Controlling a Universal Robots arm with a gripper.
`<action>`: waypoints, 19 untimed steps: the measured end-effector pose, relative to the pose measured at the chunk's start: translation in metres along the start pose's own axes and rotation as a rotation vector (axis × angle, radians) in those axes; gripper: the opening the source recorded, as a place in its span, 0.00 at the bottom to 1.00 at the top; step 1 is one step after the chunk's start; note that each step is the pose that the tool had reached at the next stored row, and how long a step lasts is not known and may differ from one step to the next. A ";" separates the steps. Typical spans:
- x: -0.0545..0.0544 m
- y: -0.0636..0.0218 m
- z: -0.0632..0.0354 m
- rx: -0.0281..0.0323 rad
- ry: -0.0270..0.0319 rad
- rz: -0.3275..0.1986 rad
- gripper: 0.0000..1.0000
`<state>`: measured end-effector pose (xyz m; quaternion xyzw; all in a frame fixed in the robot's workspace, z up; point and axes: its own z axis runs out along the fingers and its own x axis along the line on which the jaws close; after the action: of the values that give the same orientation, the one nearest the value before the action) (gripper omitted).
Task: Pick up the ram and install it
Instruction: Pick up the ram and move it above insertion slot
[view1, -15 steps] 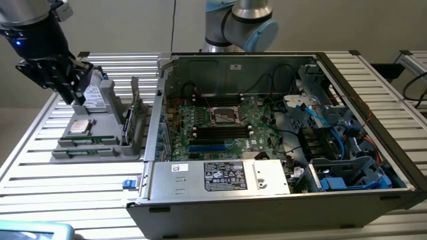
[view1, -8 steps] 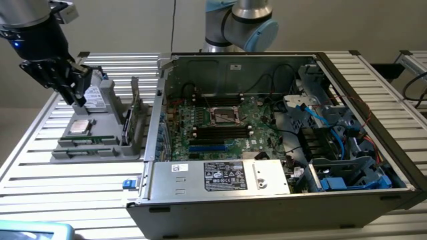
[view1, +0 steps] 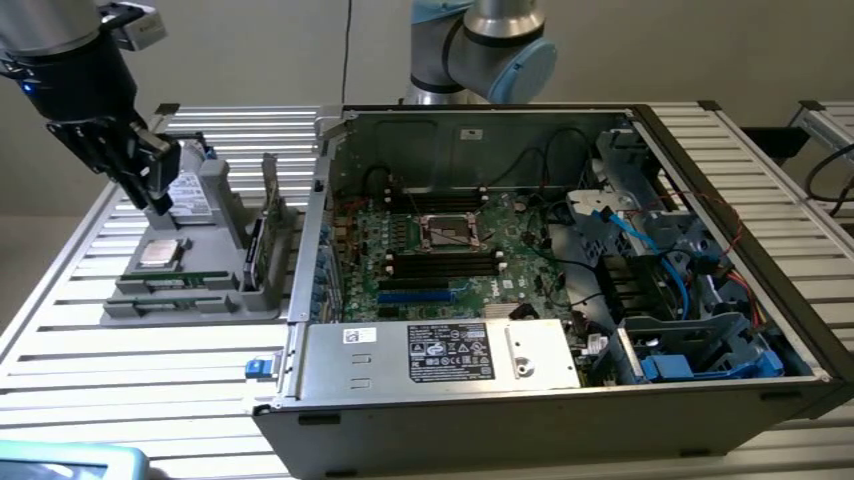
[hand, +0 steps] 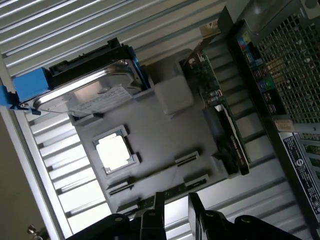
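Wrist view: we are noting the gripper (hand: 176, 212) hovering spread and empty over the ram (hand: 167, 194) lying in the grey tray (hand: 165, 135), nothing picked, nothing installed.

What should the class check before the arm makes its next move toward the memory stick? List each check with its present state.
1. Memory stick lies in its slot on the grey tray: ok.
2. Gripper is empty, with its fingers apart: ok.
3. Gripper hangs above the tray, clear of the stick: ok.
4. Computer case is open, with the motherboard exposed: ok.
5. A free memory slot on the motherboard: ok.
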<state>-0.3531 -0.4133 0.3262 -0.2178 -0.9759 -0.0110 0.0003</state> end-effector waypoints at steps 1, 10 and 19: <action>0.000 0.0000 0.0000 -0.0001 -0.0004 0.018 0.33; 0.001 -0.0011 0.0004 -0.0003 0.0019 -0.063 0.33; 0.001 -0.0011 0.0005 0.0004 0.0054 -0.227 0.33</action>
<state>-0.3548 -0.4137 0.3256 -0.1056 -0.9943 -0.0114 0.0017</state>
